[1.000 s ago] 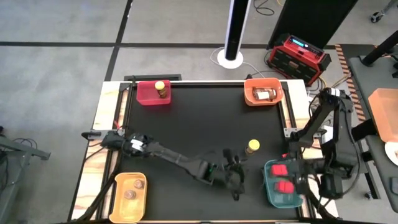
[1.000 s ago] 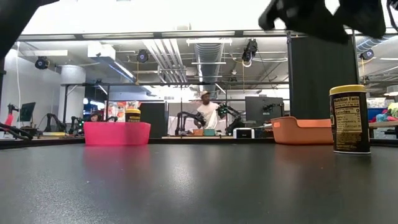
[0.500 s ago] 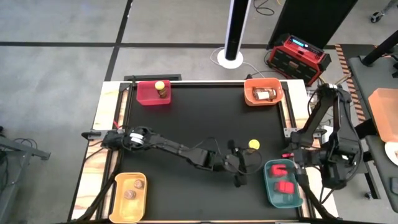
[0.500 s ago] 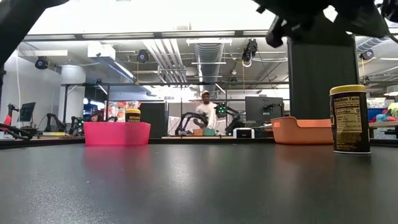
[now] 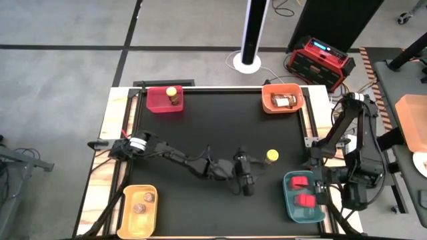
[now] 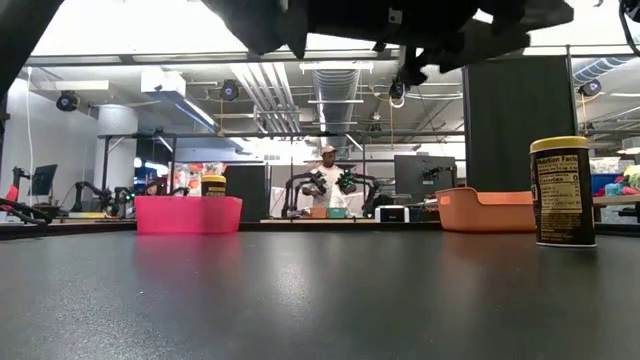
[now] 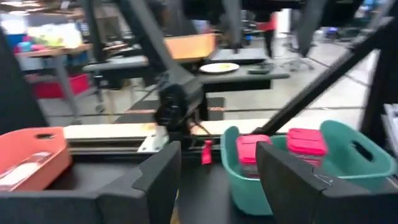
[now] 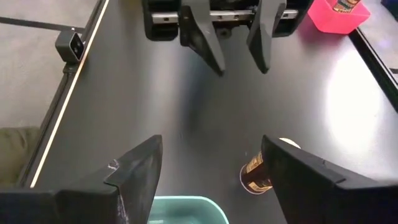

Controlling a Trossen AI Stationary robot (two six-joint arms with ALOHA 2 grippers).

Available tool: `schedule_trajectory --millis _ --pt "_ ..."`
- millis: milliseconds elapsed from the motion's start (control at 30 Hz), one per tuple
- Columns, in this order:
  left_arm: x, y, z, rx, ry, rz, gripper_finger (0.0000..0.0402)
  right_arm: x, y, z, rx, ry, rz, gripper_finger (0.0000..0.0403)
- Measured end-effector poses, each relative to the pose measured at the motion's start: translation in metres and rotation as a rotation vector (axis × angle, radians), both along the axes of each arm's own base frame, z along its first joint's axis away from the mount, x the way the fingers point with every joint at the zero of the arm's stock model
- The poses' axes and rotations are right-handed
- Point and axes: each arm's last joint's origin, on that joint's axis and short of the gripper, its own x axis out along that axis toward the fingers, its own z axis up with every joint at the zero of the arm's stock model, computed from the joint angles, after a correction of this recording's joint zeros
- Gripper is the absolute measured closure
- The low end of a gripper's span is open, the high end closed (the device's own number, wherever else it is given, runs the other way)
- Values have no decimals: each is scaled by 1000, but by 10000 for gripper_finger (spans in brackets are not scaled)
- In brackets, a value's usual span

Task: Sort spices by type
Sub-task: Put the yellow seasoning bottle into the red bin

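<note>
Spices were found sorted into four bins on the black table (image 5: pixel 200 133), with one left out. A yellow-lidded jar (image 5: pixel 271 157) stood alone on the table right of centre, apart from every bin. The left hand (image 5: pixel 245 181) was stretched out low over the table just beside that jar, its fingers (image 7: pixel 163 174) spread and nothing held between them. The right hand (image 8: pixel 208 180) was held above the teal bin (image 5: pixel 291 205) at the table's right front corner, its fingers spread too and empty. Two red blocky containers (image 5: pixel 303 190) were seen in the teal bin. A second yellow-lidded jar (image 5: pixel 173 95) stood in the red bin (image 5: pixel 160 101) at the far left. A jar (image 5: pixel 283 101) lay in the orange bin (image 5: pixel 270 105) at the far right. Two small round jars (image 5: pixel 143 203) sat in the yellow bin (image 5: pixel 132 215) at the near left.
</note>
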Motion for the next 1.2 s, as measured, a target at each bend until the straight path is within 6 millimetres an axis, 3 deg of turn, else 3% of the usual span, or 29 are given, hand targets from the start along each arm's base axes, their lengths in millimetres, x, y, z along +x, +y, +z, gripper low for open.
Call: schedule_trajectory --millis 167,767,900,1200 --pt "2 2 -18 -22 27 108 209 1 1 0 -7 -28 -4 147" --pt "15 13 -67 -173 104 166 209 2 6 -1 -31 -31 29 130" --pt "24 16 -69 -182 91 177 209 2 6 -1 -40 -31 36 137" --pt "24 17 -74 -194 122 190 209 2 6 -1 -57 -28 50 131"
